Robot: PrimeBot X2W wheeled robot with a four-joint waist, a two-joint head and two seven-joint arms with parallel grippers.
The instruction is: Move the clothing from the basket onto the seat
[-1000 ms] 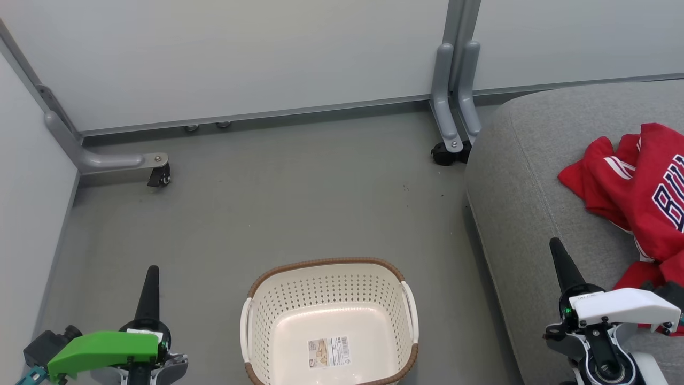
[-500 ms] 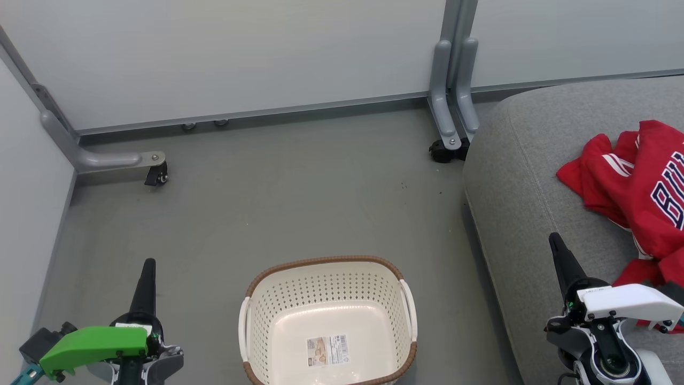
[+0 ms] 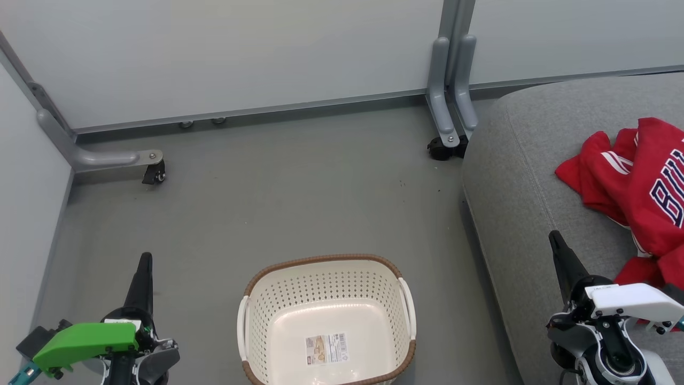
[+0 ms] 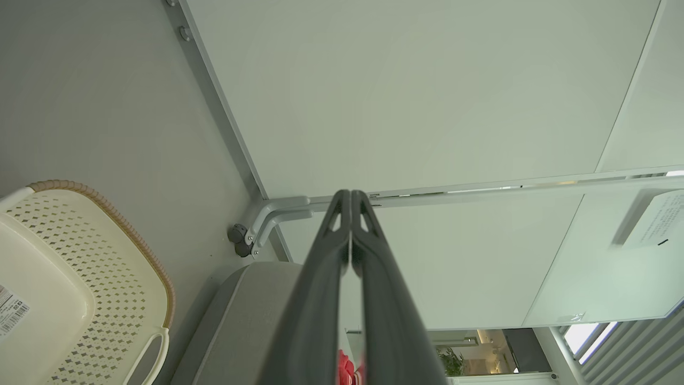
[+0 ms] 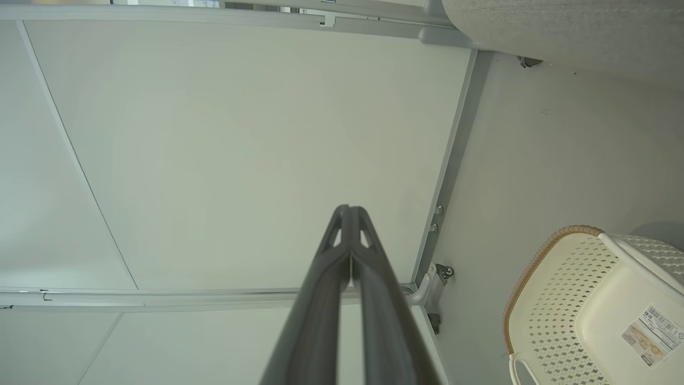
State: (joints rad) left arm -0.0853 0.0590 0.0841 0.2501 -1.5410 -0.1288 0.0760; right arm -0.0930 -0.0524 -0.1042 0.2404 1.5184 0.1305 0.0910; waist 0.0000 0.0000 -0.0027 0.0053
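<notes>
Head view, L to R; left gripper (image 3: 144, 258) low at L over grey floor (image 3: 267, 176), fingers pressed together, gripping nothing; basket (image 3: 320, 260) on floor at btm centre, bare inside but for a paper label (image 3: 327, 348); seat (image 3: 523, 176) at R; right gripper (image 3: 553, 236) showing against seat's near part, fingers likewise pressed together, nothing pinched; clothing (image 3: 641, 182) heaped on seat toward R edge of frame, lower fold right by that gripper's white wrist housing (image 3: 633, 299). Looks done or v. near it, so risks mostly of undoing. At L: clipping basket's side w/ a careless inward swing, shoving or tipping it; low odds, well apart for now. At R: snagging red fold on wrist housing when pulling back, dragging cloth toward seat's edge, poss. onto floor; prob. slippery jersey, so little needed to start a slide. Hard to make out: basket's near rim cut off at btm edge, near inner wall unseen; clothing cut off at R edge, lettering half gone, so cannot tell whether one garment or two in heap; lower fold partly behind wrist housing, touching or not unclear; in left wrist view, clothing just a red sliver between finger bases, too small to read.
</notes>
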